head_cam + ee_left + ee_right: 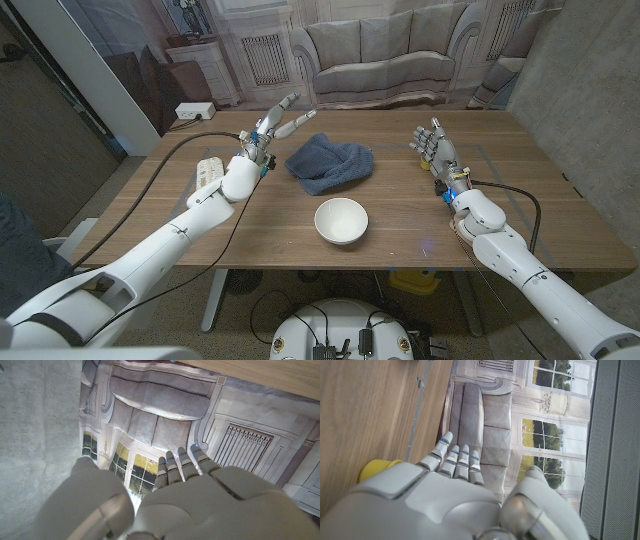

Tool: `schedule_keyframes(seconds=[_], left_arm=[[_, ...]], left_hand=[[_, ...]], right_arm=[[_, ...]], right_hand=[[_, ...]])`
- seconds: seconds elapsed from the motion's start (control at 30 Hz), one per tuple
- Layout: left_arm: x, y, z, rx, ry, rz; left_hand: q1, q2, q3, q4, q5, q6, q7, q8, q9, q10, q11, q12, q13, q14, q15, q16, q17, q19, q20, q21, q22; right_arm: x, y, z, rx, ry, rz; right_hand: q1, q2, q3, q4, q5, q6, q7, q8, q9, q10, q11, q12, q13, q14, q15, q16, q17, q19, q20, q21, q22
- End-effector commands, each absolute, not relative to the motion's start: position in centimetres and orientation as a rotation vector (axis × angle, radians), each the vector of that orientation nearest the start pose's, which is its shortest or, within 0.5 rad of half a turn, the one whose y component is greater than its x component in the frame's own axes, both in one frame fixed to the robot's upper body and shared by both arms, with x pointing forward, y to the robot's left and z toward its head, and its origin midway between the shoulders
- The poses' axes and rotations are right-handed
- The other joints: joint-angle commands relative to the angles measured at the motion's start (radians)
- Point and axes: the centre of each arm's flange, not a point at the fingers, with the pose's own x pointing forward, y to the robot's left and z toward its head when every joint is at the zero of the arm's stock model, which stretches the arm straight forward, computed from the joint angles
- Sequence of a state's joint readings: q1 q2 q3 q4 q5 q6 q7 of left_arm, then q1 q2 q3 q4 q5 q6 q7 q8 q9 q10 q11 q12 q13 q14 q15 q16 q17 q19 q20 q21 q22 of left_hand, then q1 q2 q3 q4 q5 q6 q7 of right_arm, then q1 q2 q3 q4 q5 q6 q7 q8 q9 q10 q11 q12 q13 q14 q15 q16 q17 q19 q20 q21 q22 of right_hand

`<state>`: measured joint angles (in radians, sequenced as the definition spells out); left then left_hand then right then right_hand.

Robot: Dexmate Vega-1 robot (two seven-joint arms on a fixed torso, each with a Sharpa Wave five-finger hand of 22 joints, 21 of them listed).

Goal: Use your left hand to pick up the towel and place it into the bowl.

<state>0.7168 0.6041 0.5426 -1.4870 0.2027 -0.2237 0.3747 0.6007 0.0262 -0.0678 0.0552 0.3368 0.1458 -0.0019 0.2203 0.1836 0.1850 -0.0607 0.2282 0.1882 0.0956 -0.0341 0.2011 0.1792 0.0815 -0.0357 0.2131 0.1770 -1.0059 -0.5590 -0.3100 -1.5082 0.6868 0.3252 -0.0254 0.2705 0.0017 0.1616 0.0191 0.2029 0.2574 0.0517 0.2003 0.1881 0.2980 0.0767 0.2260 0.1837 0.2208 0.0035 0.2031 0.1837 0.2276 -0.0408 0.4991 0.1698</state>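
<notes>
A crumpled blue towel (331,163) lies on the wooden table (200,235) behind a white bowl (341,221), which holds nothing. My left hand (274,127) hovers raised just left of the towel, fingers spread apart and pointing toward the back of the table, holding nothing. In the left wrist view the same hand (185,495) has its fingers extended. My right hand (434,146) stands at the right side of the table, well clear of the towel and bowl, fingers apart and holding nothing. In the right wrist view the right hand (450,495) also reaches out with straight fingers.
A black cable (165,165) runs across the table's left part beside my left arm. A small pale object (208,170) lies near the left edge. A yellow item (374,467) sits beside my right hand. A printed sofa backdrop stands behind the table.
</notes>
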Motion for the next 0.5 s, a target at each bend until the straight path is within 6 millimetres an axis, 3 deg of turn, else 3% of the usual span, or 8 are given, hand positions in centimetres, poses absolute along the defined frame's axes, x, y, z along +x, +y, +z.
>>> schedule_keyframes(seconds=[0.03,0.5], left_arm=[[61.7,20.4,6.4,0.883,-0.965,0.093],[61.2,19.3,6.8,1.014,-0.974,0.155]], left_hand=[[0.005,0.001,-0.002,-0.007,0.006,0.008,0.000,-0.003,0.005,0.008,-0.008,-0.006,0.003,0.010,-0.022,-0.005,0.005,-0.001,-0.046,-0.005,0.002],[0.010,0.001,-0.003,-0.008,0.009,0.010,-0.003,-0.005,0.005,0.011,-0.011,-0.008,0.004,0.012,-0.023,-0.005,0.005,0.003,-0.047,-0.005,0.002]], right_arm=[[60.8,-29.5,-3.8,0.100,-0.655,0.204],[61.5,-29.6,-3.4,0.101,-0.654,0.211]], right_hand=[[0.001,0.004,0.003,-0.005,-0.001,0.006,0.000,0.001,0.004,0.006,0.001,-0.001,0.003,0.008,0.000,-0.002,0.004,0.006,-0.026,-0.002,0.006],[0.001,0.005,0.002,-0.006,-0.002,0.007,0.001,0.001,0.004,0.008,0.000,-0.001,0.003,0.008,-0.001,-0.003,0.004,0.007,-0.026,-0.008,0.006]])
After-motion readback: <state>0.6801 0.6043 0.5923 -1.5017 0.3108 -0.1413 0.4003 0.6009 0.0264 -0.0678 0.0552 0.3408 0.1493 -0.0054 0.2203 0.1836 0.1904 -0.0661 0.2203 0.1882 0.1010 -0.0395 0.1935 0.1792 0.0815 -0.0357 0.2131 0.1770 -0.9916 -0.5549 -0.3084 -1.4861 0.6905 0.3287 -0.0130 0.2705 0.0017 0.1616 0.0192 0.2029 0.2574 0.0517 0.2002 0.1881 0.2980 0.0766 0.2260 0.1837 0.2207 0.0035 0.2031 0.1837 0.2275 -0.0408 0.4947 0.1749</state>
